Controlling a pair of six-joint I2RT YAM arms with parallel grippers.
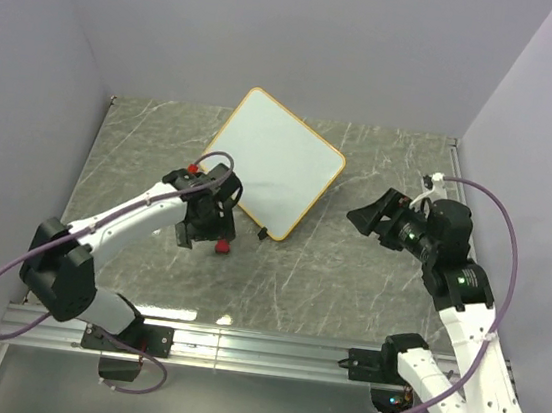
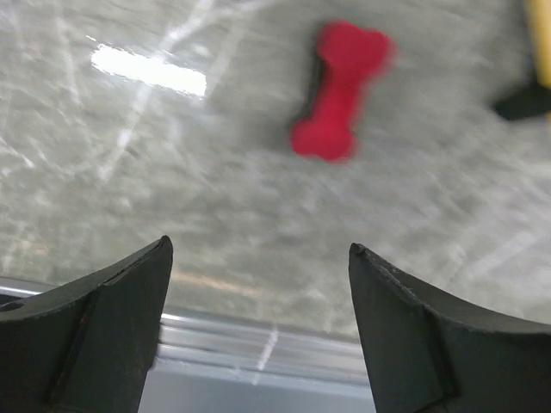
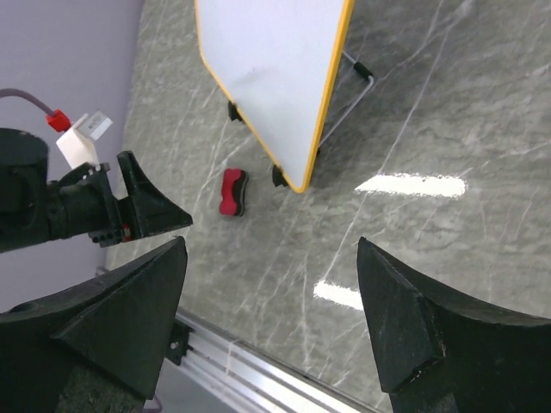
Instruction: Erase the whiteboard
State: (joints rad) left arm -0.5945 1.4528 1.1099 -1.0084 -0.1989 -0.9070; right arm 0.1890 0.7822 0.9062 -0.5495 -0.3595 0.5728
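The whiteboard point(image 1: 279, 163) stands tilted on its black feet at mid-table, yellow-rimmed, its white face showing only a faint grey smudge. It also fills the top of the right wrist view, whiteboard point(image 3: 269, 77). A small red-and-black eraser point(image 1: 222, 246) lies loose on the table beside the board's near corner. My left gripper point(image 1: 204, 234) hovers open just left of the eraser, holding nothing. In the left wrist view the eraser point(image 2: 338, 90) is blurred beyond the spread fingers of the left gripper point(image 2: 258, 254). My right gripper point(image 1: 367, 219) is open and empty, right of the board.
Grey marble tabletop point(image 1: 327, 283) runs between lilac walls. An aluminium rail point(image 1: 259, 347) runs along the near edge. The board's wire stand point(image 3: 355, 82) and black foot point(image 2: 523, 103) sit on the table behind and beside it.
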